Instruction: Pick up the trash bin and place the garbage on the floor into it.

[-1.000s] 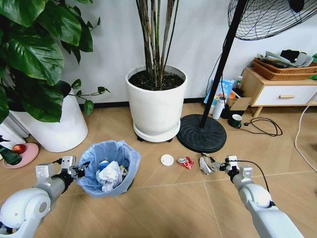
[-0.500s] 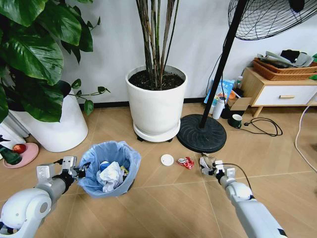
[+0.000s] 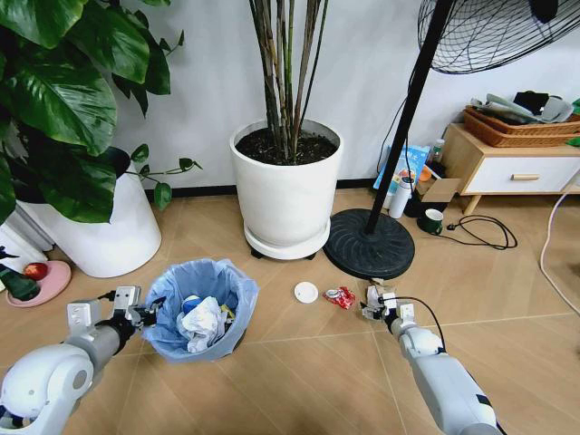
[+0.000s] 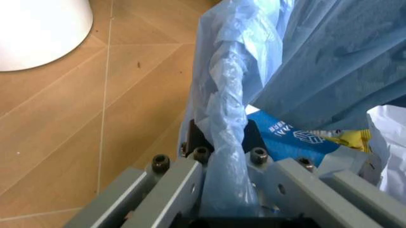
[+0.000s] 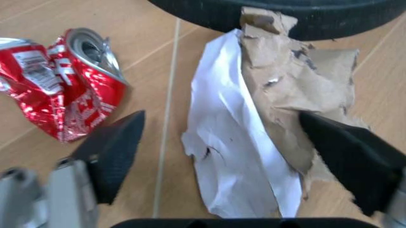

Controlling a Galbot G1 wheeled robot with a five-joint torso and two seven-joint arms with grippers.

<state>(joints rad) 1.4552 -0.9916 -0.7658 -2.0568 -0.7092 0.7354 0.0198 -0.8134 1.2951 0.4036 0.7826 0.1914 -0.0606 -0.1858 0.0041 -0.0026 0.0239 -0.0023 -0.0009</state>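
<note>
Beside the fan base (image 3: 369, 243), three pieces of litter are lying: one lid (image 3: 306, 292), one red can (image 5: 60, 88), one torn paper (image 5: 269, 118). Behind it, two white pots (image 3: 286, 190) are standing; one bin (image 3: 201, 308) is sitting left of it.

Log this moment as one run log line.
left gripper: shut on blue-bagged trash bin rim | right gripper: open, straddling crumpled white-brown paper | crushed red can: on floor beside

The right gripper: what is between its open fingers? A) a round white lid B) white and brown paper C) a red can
B: in the right wrist view the right gripper is open, with the torn white and brown paper between its fingers; the crushed red can lies off to the side.
</note>
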